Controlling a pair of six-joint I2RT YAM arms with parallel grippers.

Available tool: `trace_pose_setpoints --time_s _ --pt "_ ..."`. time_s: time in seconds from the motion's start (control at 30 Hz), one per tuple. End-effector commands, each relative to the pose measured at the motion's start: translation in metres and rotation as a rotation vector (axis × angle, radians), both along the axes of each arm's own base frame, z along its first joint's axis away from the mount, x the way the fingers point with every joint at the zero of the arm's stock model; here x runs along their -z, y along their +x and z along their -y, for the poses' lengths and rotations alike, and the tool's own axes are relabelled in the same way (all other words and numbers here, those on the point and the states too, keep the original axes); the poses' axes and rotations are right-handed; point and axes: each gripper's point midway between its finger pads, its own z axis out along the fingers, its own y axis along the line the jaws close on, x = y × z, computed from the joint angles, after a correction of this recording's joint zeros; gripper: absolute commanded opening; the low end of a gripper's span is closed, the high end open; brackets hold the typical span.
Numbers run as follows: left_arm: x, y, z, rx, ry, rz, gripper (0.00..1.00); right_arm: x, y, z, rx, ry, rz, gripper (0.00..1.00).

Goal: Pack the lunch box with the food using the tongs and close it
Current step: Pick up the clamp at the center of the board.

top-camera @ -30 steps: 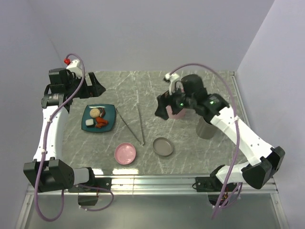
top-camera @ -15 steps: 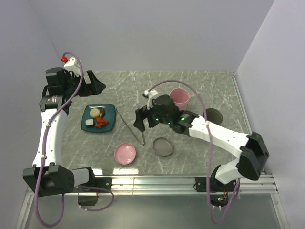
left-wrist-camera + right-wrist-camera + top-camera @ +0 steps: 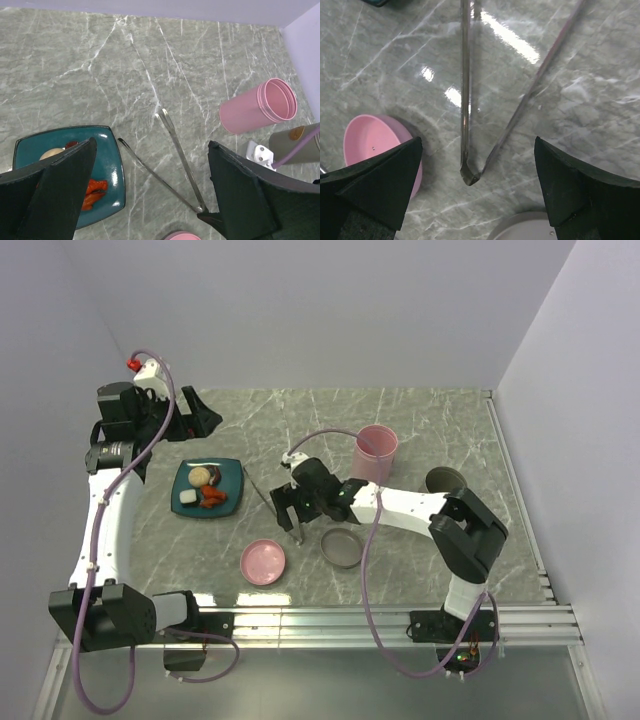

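Observation:
The silver tongs (image 3: 283,505) lie in a V on the marble, joined end (image 3: 470,177) nearest me. My right gripper (image 3: 289,511) hangs open just above that joined end (image 3: 200,207), a finger (image 3: 375,185) on each side, touching nothing. The food (image 3: 204,490) sits on a teal plate (image 3: 232,472): a white cube, a beige round piece, a dark piece and red-orange bits (image 3: 92,192). The lunch box's pink tub (image 3: 375,452) stands behind the right arm. My left gripper (image 3: 198,422) is open, high over the back left, empty.
A grey tub (image 3: 444,480) stands to the right of the pink tub (image 3: 257,105). A pink lid (image 3: 263,562) and a grey lid (image 3: 343,547) lie near the front, either side of the tongs' joined end. Walls close in at the back and both sides.
The right arm has swung left from the pink tub, dropping over the joined end of the tongs. The pink tub now stands alone. The left arm has hardly moved.

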Motion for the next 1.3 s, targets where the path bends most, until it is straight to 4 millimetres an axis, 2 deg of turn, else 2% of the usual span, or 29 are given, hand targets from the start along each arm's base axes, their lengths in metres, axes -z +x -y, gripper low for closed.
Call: trace_pose_setpoints --time_s 0.0,0.13,0.3,0.5,0.63,0.77,0.93,1.27 --pt "-0.008 0.006 -0.002 -0.015 0.007 0.046 0.99 -0.025 0.005 -0.023 -0.011 0.080 0.030 1.00" --pt "-0.007 0.006 -0.001 -0.011 -0.004 0.044 0.99 -0.021 0.003 -0.032 -0.018 0.069 0.021 1.00" --pt "-0.012 0.007 -0.001 -0.016 -0.007 0.056 0.99 -0.003 0.012 -0.034 0.029 0.007 0.019 1.00" --pt "-0.016 0.008 -0.002 -0.020 -0.009 0.060 0.99 -0.003 0.022 -0.031 0.095 -0.037 0.058 1.00" --pt "-0.012 0.008 0.000 -0.015 -0.018 0.055 1.00 -0.005 0.023 -0.030 0.106 -0.050 0.080 1.00" --pt "-0.012 0.008 -0.001 -0.018 -0.015 0.060 0.99 0.011 0.020 -0.031 0.097 -0.083 0.055 1.00" --pt "-0.012 0.008 -0.002 -0.020 -0.009 0.060 0.99 0.022 0.016 -0.033 0.094 -0.076 0.022 1.00" --pt "-0.005 0.005 -0.006 -0.039 0.010 0.050 0.99 0.037 0.030 -0.038 0.130 -0.074 0.063 1.00"
